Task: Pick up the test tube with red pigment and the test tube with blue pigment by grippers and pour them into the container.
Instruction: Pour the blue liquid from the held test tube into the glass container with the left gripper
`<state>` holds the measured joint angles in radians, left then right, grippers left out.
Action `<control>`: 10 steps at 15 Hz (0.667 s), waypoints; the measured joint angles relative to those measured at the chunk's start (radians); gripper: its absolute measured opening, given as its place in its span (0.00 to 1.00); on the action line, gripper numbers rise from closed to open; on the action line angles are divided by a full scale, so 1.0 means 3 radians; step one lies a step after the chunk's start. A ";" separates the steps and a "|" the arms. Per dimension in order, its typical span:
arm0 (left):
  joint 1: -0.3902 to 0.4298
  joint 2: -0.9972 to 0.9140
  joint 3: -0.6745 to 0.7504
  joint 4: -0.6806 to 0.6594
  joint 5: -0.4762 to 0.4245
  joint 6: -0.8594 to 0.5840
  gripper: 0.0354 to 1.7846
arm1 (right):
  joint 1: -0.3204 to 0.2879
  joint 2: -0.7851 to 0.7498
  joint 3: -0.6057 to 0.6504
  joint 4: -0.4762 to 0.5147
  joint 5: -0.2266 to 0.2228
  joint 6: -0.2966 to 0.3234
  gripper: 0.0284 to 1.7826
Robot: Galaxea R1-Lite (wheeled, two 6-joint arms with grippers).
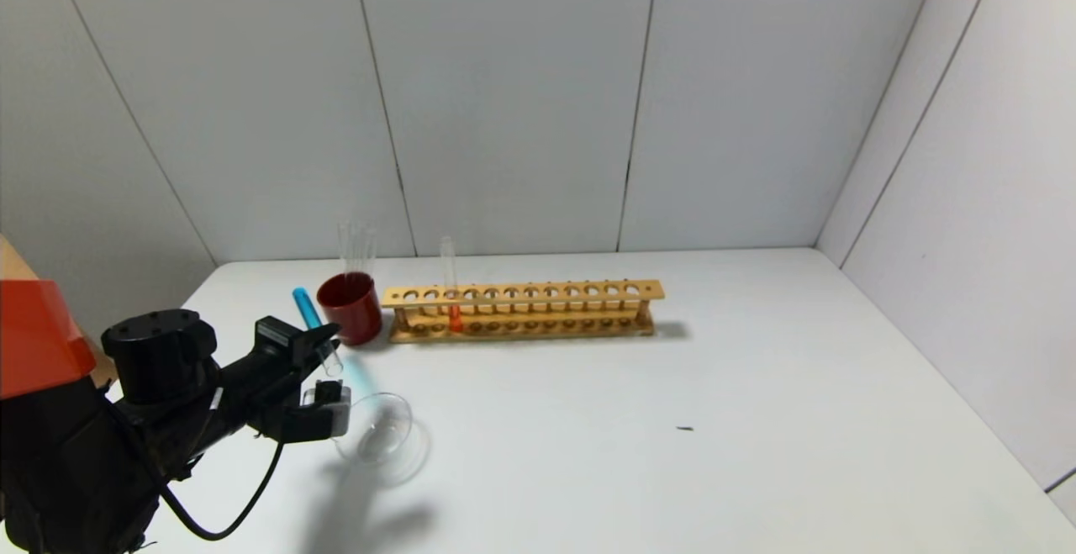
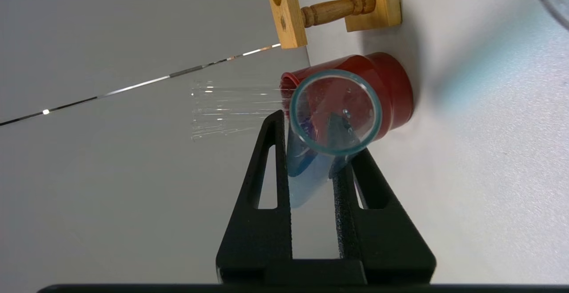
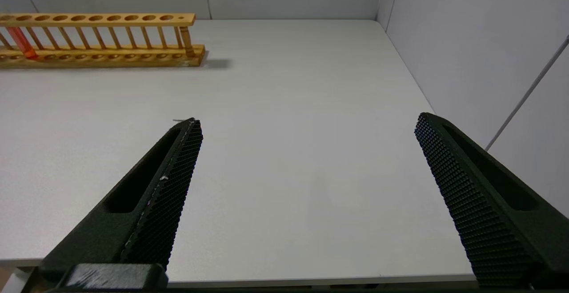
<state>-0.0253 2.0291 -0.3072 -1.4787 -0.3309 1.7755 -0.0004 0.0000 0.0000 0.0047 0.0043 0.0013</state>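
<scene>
On the head view, my left gripper [image 1: 324, 352] pinches the blue tube [image 1: 315, 329], tilted, its mouth low and just above the near rim of the dish [image 1: 376, 428]. The red tube [image 1: 450, 285] stands upright in the rack [image 1: 521, 310], beside the red cup [image 1: 349, 308]. I judge the blue pour is the step in hand.

On the left wrist view, the fingers [image 2: 271, 182] press both sides of the blue tube [image 2: 333, 113]; blue liquid sits back near the jaws. To pour cleanly I would bring the mouth further over the dish, then roll the wrist slowly so nothing spills on the table [image 2: 489, 173].

On the right wrist view, my right gripper [image 3: 306, 159] hangs spread wide and empty over the table [image 3: 289, 84], well apart from the rack [image 3: 98, 39] and red tube [image 3: 21, 43].
</scene>
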 joint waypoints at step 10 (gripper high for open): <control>-0.0050 0.0231 -0.0089 -0.0143 -0.0002 0.0310 0.16 | 0.0000 0.0000 0.0000 0.0000 -0.0001 0.0001 0.98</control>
<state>-0.0404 2.0985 -0.3338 -1.5215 -0.3315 1.8685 -0.0004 0.0000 0.0000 0.0047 0.0038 0.0017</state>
